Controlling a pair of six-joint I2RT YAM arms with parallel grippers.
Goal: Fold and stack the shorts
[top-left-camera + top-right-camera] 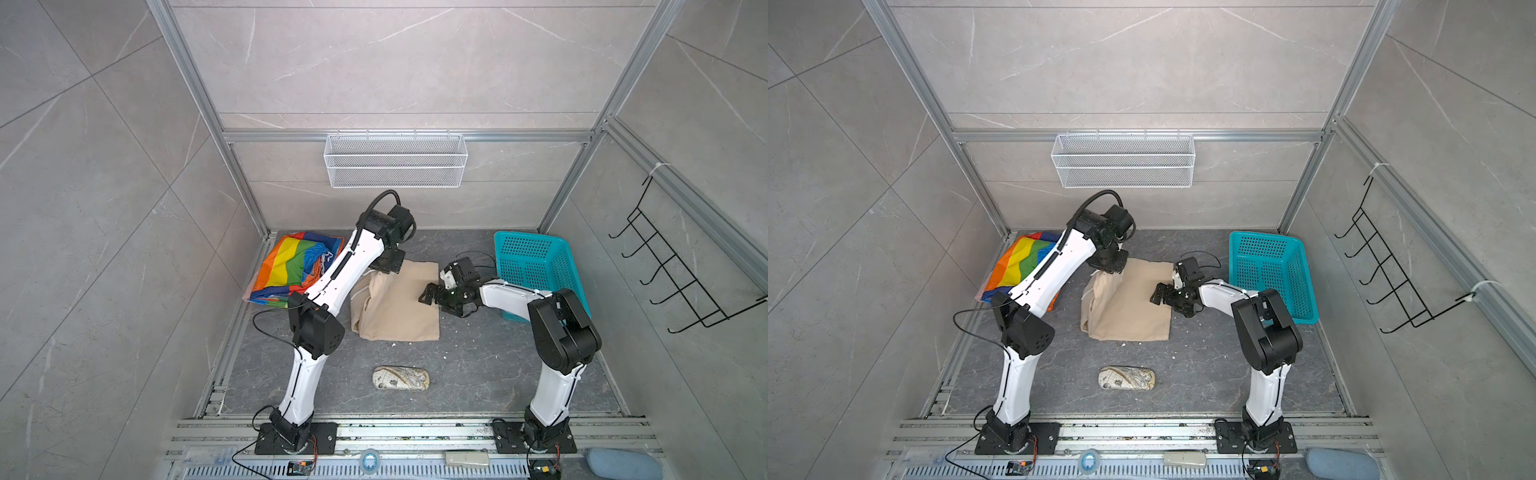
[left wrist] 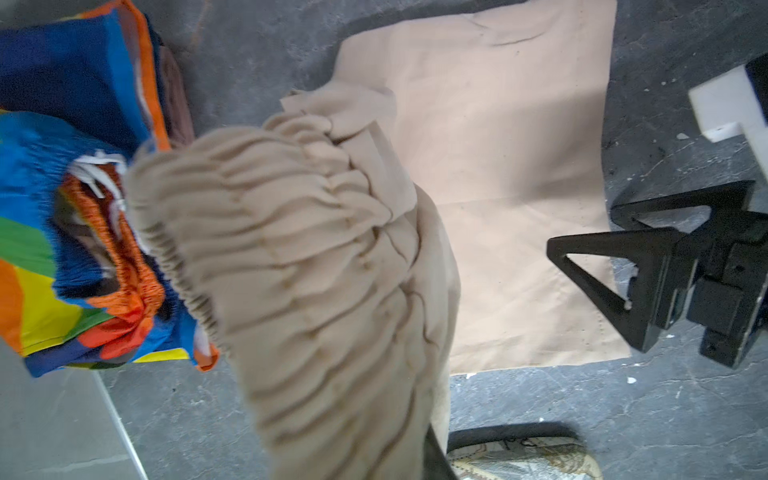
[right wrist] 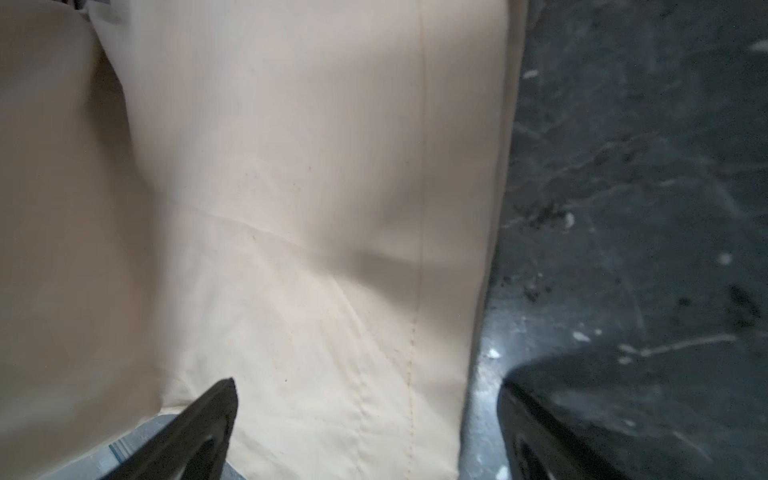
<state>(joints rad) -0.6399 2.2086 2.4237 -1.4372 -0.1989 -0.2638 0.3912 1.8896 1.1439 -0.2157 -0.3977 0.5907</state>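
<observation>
The beige cloth shorts with gathered waist (image 1: 399, 303) are located at the centre of the dark grey desk (image 1: 478, 365) in both top views. Their lower part is spread flat. The gathered waistband is raised at the upper left corner of the cloth, where it is clenched in the left hand (image 1: 380, 272). The right hand (image 1: 434, 297) is released, jaws wide, over the right edge of the beige cloth, and nothing is grasped by it. The rainbow-striped cloth shorts (image 1: 291, 266) are laid at the upper left of the desk, and a strip of dusty pink cloth (image 2: 174, 95) is seen under them. These two are judged to be folded, loosely, and stacked. The beige pair is not yet fully folded and is yet to be placed on that stack.
</observation>
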